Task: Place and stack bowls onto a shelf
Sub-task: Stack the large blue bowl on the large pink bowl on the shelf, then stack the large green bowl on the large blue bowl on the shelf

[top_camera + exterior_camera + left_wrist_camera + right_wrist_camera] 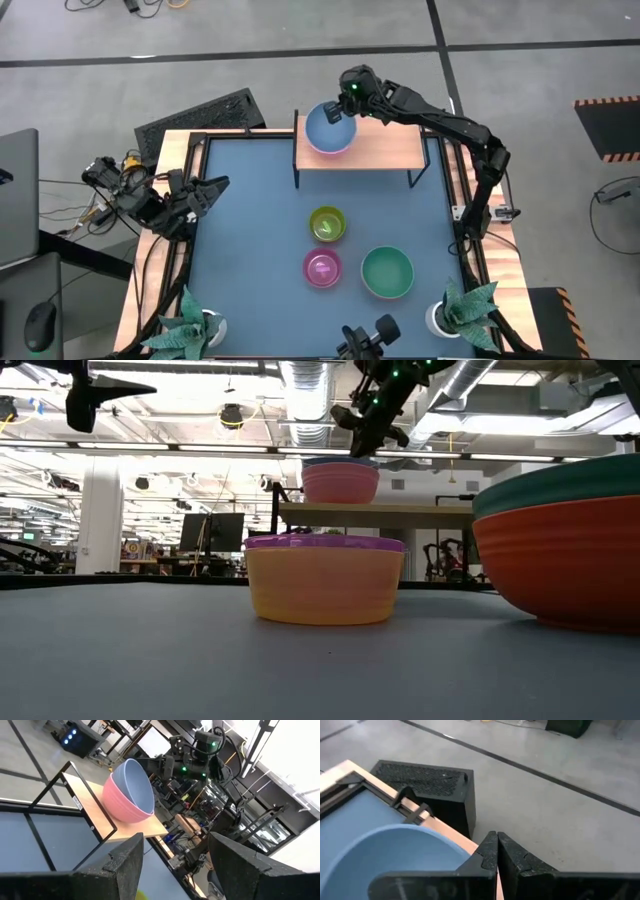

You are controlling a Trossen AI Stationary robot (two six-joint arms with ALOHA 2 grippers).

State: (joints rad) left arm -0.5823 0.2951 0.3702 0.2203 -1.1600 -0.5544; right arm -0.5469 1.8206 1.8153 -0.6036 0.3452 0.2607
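Note:
The shelf (385,150) stands at the table's far edge. On its left part a light blue bowl (328,127) sits nested in a pink bowl (340,484). My right gripper (497,837) is shut and hangs just above the blue bowl's far right rim (445,840); nothing shows between its fingers. A yellow-green bowl (327,224), a magenta bowl (322,268) nested in a yellow-orange one and a green bowl (387,272) nested in a red-orange one rest on their bases on the blue table. My left gripper (215,187) waits open at the table's left edge, pointing toward the shelf.
Two white plant pots stand at the near corners, one on the left (205,325) and one on the right (445,318). The shelf's right half (395,148) is bare board. A wooden frame (170,250) edges the table. A camera mount (365,338) sits at the near edge.

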